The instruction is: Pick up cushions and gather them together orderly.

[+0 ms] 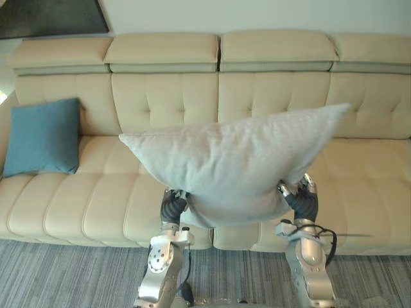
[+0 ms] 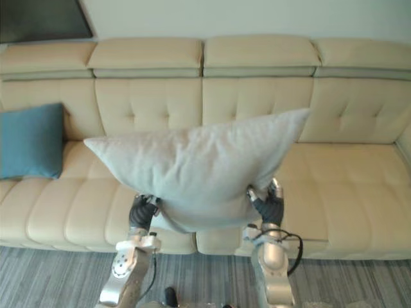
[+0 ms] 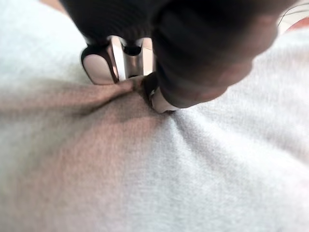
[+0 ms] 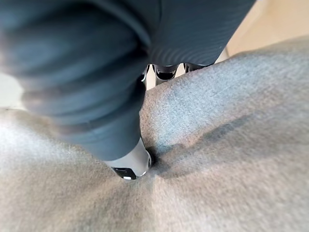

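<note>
Grey cushion (image 1: 231, 163) aloft before the sofa (image 1: 366, 186) | your left hand (image 1: 173, 206) and right hand (image 1: 303, 197) pinch its lower edge | likely light, floppy; grip deep folds | blue cushion (image 1: 42, 136) at sofa's left end

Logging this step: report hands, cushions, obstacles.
Left hand and right hand shut on grey cushion, held up before sofa. Blue cushion at sofa's left end. Nothing between them.

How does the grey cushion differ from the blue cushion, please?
The grey cushion is held aloft, pinched by the left robot hand and right robot hand; the blue cushion leans on the sofa backrest, untouched. The grey cushion is tilted, the blue cushion upright. Both are plain fabric.
</note>
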